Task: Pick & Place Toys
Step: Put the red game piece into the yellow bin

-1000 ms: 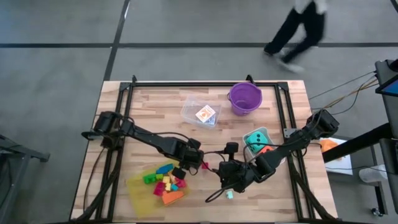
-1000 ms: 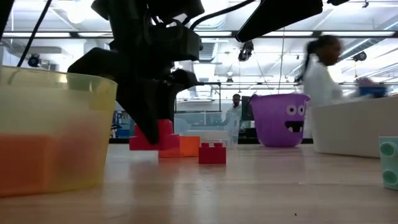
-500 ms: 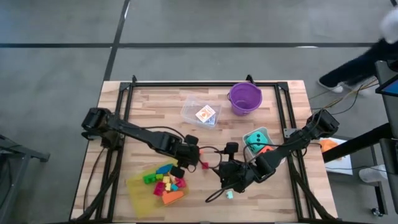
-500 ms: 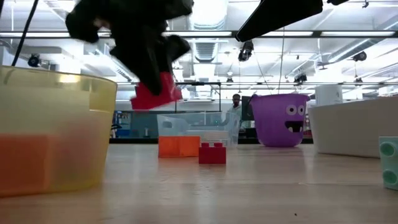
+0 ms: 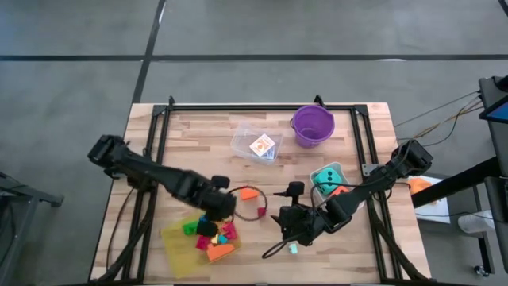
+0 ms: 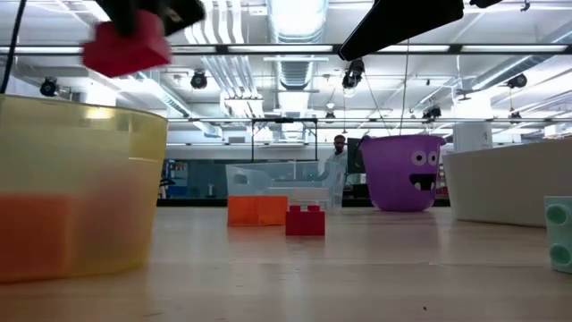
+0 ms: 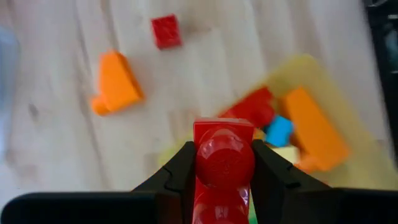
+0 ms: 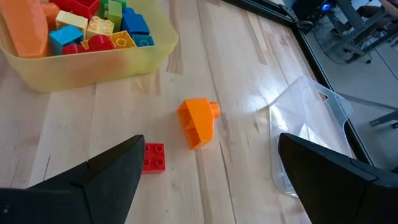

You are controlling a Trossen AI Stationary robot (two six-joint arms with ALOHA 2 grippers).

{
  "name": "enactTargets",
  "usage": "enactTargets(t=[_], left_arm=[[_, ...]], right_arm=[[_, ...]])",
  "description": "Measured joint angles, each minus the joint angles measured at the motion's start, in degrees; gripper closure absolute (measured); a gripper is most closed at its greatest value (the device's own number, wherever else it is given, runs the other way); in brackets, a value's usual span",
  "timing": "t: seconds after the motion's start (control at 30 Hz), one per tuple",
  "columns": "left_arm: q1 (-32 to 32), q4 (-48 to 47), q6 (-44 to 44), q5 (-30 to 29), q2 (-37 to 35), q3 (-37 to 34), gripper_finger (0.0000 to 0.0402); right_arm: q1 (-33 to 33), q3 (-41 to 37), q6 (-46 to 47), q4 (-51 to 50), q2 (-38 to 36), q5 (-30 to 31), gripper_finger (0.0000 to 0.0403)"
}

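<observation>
Brick held over the yellow tray, other toys loose on the table.

Left gripper [image 7: 222, 186] pinches a red brick [image 7: 222, 163] between its dark fingers [image 7: 180, 171], raised above the edge of the yellow tray [image 5: 176, 240], where a heap of red, blue, green, yellow and orange pieces [image 5: 213, 235] lies. Just beyond the tray, on the bare wooden table [image 5: 198, 135], lie an orange wedge [image 5: 248, 193] and a small red brick [image 5: 261, 211], slightly apart. Right gripper [image 5: 286, 221] hangs near them with its fingers spread wide and nothing between them. Farther back stand a clear plastic tub [image 5: 255, 141] holding a card pack [image 5: 261, 145] and a purple bucket [image 5: 312, 124]; a teal die [image 5: 325, 176] sits in a container by the right arm.
</observation>
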Motion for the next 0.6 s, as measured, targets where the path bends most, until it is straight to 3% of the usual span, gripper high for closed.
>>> enactTargets(t=[0.43, 0.6], left_arm=[[-16.9, -3.8, -32.3, 0.0, 0.3, -2.3, 0.0302], [-20.8, -3.7, -51.1, 0.0, 0.3, -6.3, 0.0302]], right_arm=[[0.0, 0.0, 2.3, 0.0, 0.0, 0.0, 0.0040], [0.0, 0.2, 2.1, 0.0, 0.0, 0.0, 0.0040]])
